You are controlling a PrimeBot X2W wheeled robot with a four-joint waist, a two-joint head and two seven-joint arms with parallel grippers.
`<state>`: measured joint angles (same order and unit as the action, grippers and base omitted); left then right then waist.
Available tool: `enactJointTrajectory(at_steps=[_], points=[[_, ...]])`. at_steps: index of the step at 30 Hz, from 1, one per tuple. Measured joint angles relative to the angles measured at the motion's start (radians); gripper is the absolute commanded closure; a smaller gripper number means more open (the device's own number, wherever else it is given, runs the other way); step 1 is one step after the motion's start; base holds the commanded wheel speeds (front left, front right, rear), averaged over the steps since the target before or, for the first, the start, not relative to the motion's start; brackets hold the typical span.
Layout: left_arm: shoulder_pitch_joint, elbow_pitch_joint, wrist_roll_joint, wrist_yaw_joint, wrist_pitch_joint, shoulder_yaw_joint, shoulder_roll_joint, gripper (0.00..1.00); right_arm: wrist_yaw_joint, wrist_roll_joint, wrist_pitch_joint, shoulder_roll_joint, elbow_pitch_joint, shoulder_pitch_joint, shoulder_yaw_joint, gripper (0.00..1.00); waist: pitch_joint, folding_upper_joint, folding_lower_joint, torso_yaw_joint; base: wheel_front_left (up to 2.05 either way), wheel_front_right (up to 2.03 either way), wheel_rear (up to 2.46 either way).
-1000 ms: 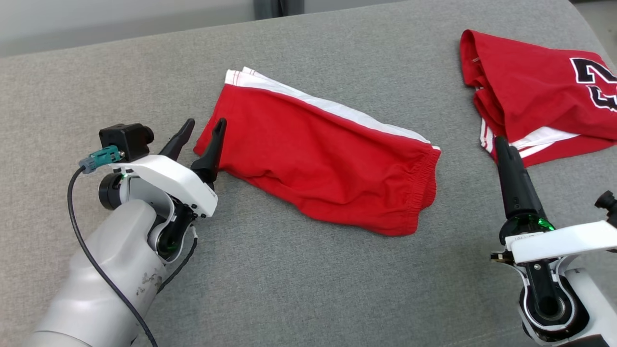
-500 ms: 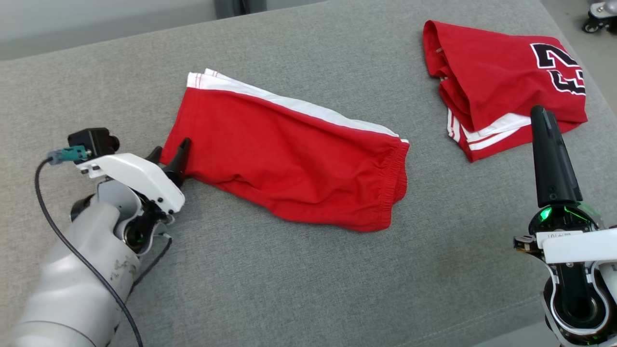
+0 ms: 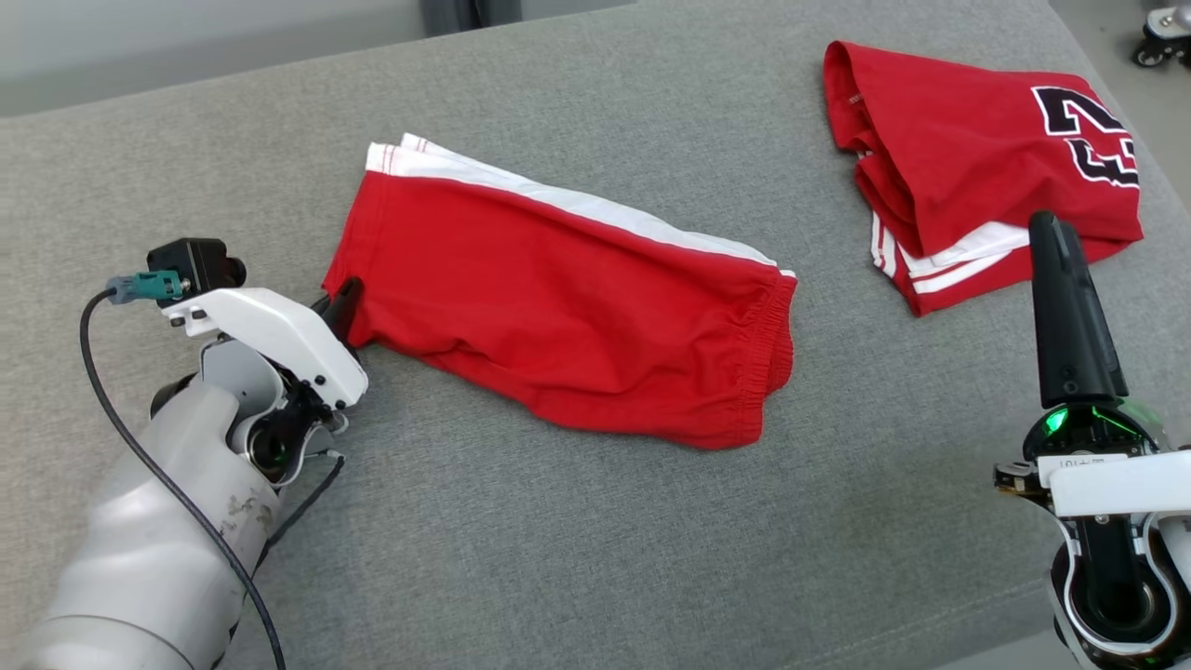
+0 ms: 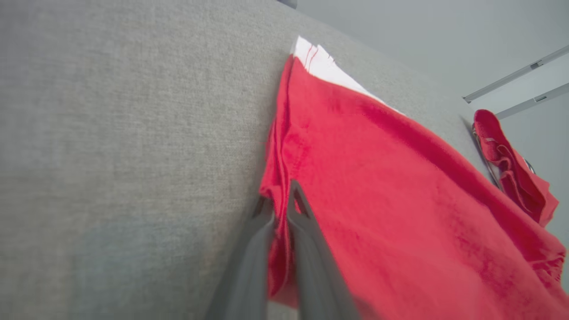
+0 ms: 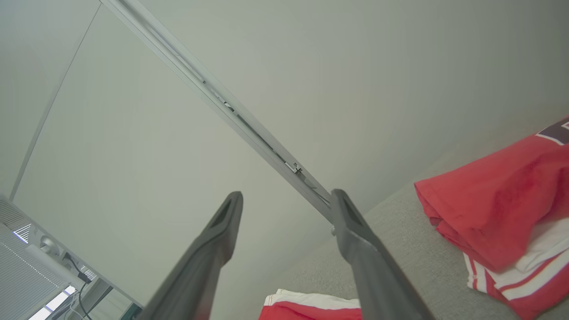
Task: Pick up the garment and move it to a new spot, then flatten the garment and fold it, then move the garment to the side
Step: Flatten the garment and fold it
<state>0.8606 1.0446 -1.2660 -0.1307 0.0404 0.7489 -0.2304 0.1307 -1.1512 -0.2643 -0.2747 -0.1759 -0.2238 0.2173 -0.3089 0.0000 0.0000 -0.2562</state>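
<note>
In the head view, the red shorts (image 3: 568, 307) with a white side stripe are lying folded in the middle of the grey cushion (image 3: 558, 558). The left gripper (image 3: 340, 302) is meeting their near-left corner. Its white housing is covering most of the fingers, so the grip is hard to read from here. To the far right a red jersey (image 3: 977, 158) is lying bunched, its black numeral cut off by a fold of the cloth. The right gripper (image 3: 1065, 307) is hovering near that jersey. It is showing edge-on as one dark finger, so its gap is hidden here. A wheeled base (image 3: 1163, 28) is peeking in at the far right corner, mostly cut off.

In the left wrist view, the left gripper (image 4: 280, 200) is pinching the shorts (image 4: 378, 186), its blurred fingers nearly together with a fold of red cloth between them. The jersey (image 4: 511, 173) is sitting far right.

In the right wrist view, the right gripper (image 5: 286, 200) is standing wide apart, holding nothing and pointing at a pale wall. The jersey (image 5: 498, 200) is lying to the right, and a strip of the shorts (image 5: 311, 306) is cut off by the bottom edge.
</note>
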Motion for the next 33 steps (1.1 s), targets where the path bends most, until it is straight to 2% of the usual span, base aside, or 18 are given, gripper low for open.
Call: enactJointTrajectory(at_steps=[9, 21, 28, 33], points=[[-0.062, -0.061, -0.053, 0.0, -0.074, -0.017, 0.024, 1.0, 0.0, 0.01, 0.0, -0.007, 0.006, 0.008, -0.003, 0.0, 0.034, 0.0, 0.0, 0.055, 0.0, 0.0, 0.0], [-0.235, -0.161, -0.066, 0.002, -0.239, -0.016, 0.058, 1.0, 0.0, 0.025, 0.0, -0.004, 0.031, 0.05, 0.005, 0.0, 0.14, 0.0, 0.0, 0.163, 0.0, 0.0, 0.0], [-0.358, -0.265, -0.044, 0.057, -0.285, -0.009, 0.087, 1.0, 0.0, 0.028, 0.0, -0.006, 0.032, 0.073, -0.011, 0.0, 0.176, 0.0, 0.0, 0.229, 0.0, 0.0, 0.0], [-0.451, -0.375, -0.006, 0.135, -0.299, -0.031, 0.091, 1.0, 0.0, 0.034, 0.0, -0.012, 0.032, 0.082, -0.013, 0.0, 0.192, 0.0, 0.0, 0.256, 0.0, 0.0, 0.0]])
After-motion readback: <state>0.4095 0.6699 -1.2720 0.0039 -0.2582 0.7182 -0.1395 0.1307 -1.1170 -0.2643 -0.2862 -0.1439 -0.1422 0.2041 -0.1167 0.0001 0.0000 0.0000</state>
